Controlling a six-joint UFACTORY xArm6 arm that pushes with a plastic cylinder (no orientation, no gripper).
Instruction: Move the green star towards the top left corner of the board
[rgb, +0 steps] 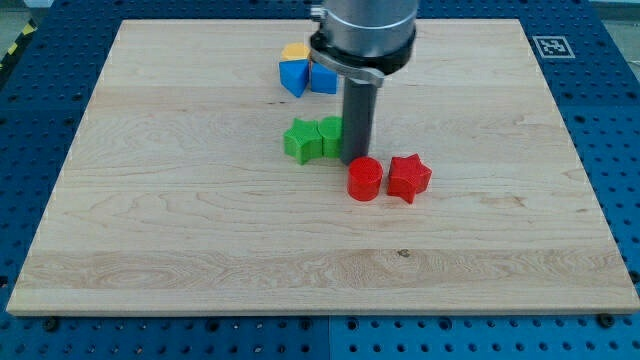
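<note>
Green star (302, 139) sits near the middle of the table (180, 250), a little toward the view's top, well apart from the top left corner. Going from the nearest things back: closest to the view's bottom are a red cylinder (364, 179) and a red star (409, 177), just beside each other with the star on the view's right. My tip (355, 162) stands right at the upper edge of the red cylinder (whether it actually touches I cannot tell), and immediately to the view's right of a second green block (331, 134), whose shape my rod partly hides. That green block touches the green star, which is the leftmost of the pair, so my tip is one block away from the star on its right side. I carry no hand, only this straight dark rod, so nothing is grasped or clenched. Farther back, toward the view's top, a blue block (293, 76) and another blue block (323, 79) sit together, with an orange block (295, 51) just behind them, partly under my arm's housing.
</note>
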